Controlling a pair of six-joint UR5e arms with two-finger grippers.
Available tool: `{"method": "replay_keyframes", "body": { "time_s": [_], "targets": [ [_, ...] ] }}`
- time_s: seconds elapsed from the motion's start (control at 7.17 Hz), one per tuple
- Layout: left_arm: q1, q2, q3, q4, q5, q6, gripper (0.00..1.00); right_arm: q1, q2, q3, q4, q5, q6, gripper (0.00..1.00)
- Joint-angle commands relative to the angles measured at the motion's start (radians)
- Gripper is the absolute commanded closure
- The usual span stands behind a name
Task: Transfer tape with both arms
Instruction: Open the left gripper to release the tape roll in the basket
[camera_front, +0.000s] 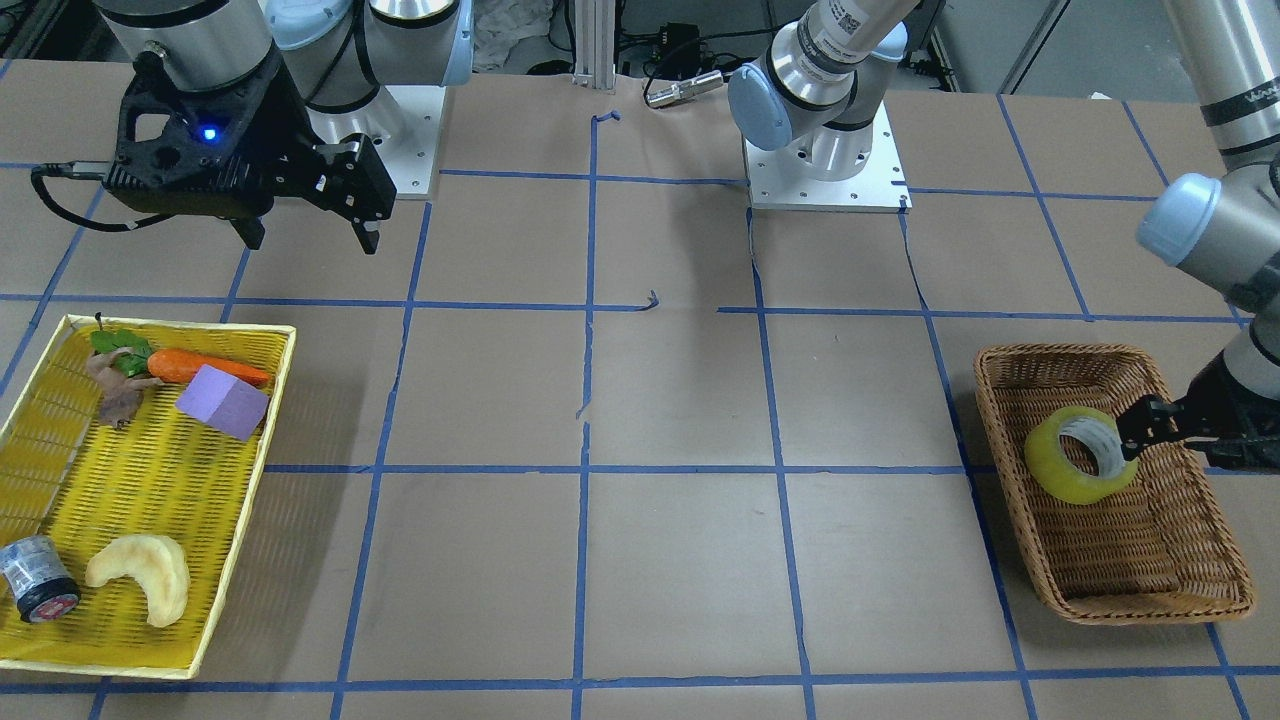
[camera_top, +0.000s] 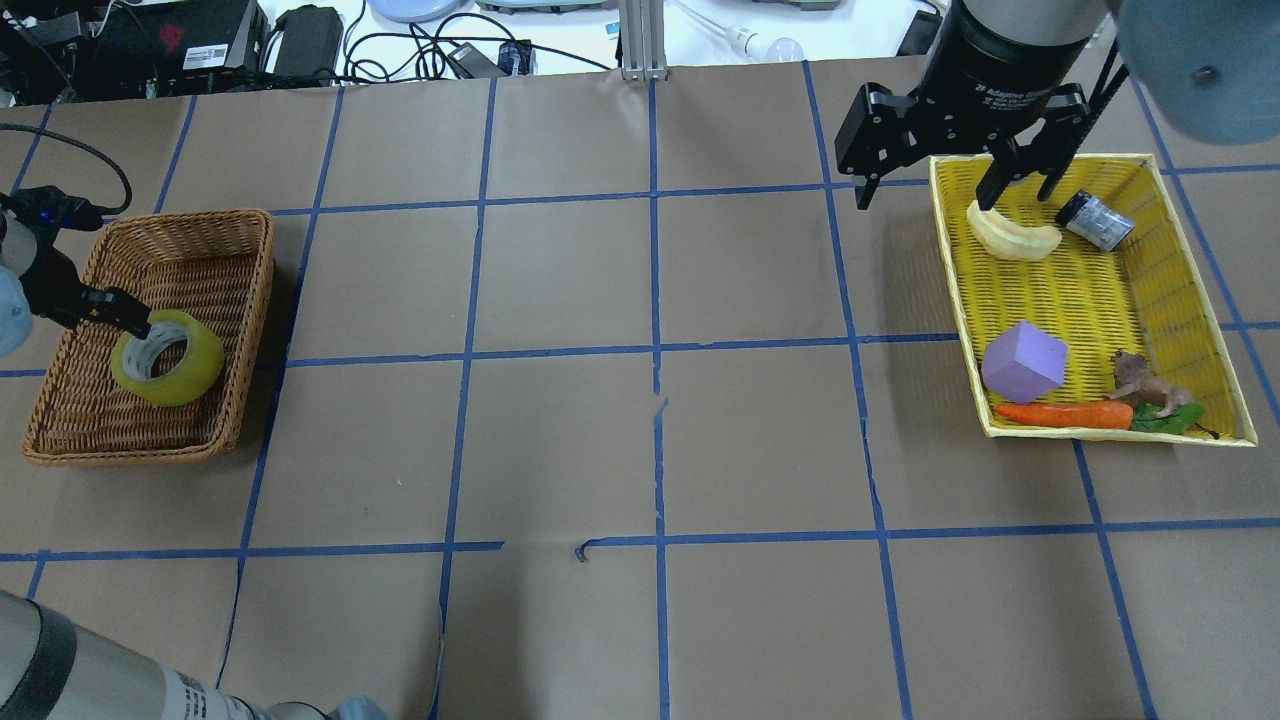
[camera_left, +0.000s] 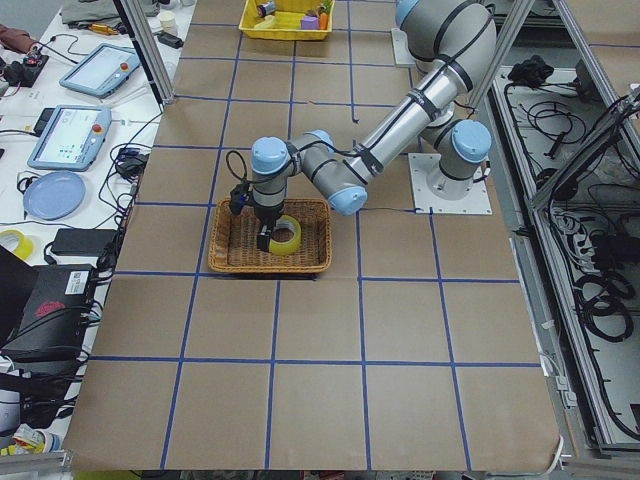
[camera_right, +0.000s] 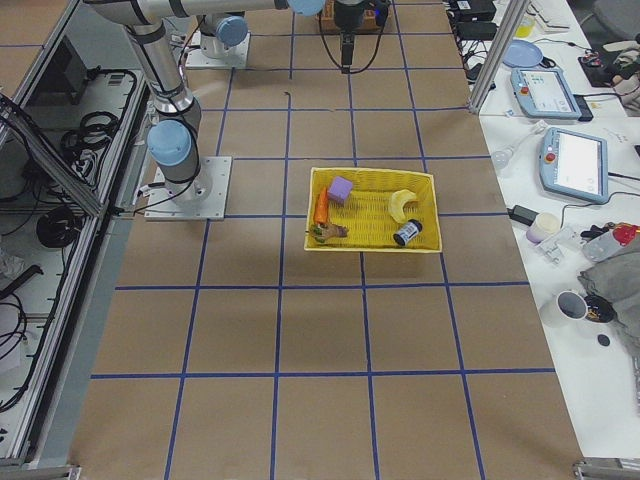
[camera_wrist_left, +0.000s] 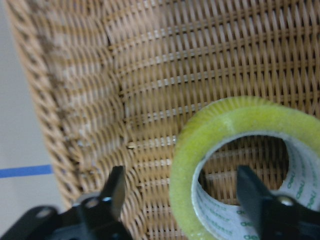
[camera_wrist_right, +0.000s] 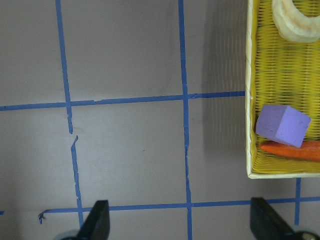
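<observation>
The yellow tape roll (camera_top: 195, 375) lies tilted in a brown wicker basket (camera_top: 170, 215) at the table's left; it also shows in the front view (camera_front: 1050, 465) and the left wrist view (camera_wrist_left: 200, 150). My left gripper (camera_top: 130, 320) is open and above the basket. It is above the roll, with a gap still showing in the left wrist view (camera_wrist_left: 181, 172). My right gripper (camera_top: 950, 190) is open and empty. It hangs high over the bare table beside the yellow tray (camera_top: 960, 300).
The yellow tray holds a purple block (camera_top: 1022, 362), a carrot (camera_top: 1060, 414), a pale crescent (camera_top: 1010, 240), a small grey cylinder (camera_top: 1095, 220) and a brown toy figure (camera_top: 1145, 385). Blue tape lines grid the brown table between basket and tray.
</observation>
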Motion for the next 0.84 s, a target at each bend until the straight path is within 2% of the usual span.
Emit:
{"method": "replay_keyframes", "body": {
  "time_s": [0.0,0.42,0.7],
  "targets": [
    [-0.086,0.066,0.073,-0.156,0.001,-0.139,0.07,0.0,0.0,0.0,0.001,0.0,0.001,0.0],
    [-0.27,0.224,0.076,-0.373,-0.025,-0.409,0.07,0.0,0.002,-0.002,0.003,0.0,0.002,0.0],
    [-0.429,0.29,0.076,-0.472,-0.028,-0.601,0.07,0.0,0.003,-0.003,0.003,0.002,0.002,0.0]
  ]
}}
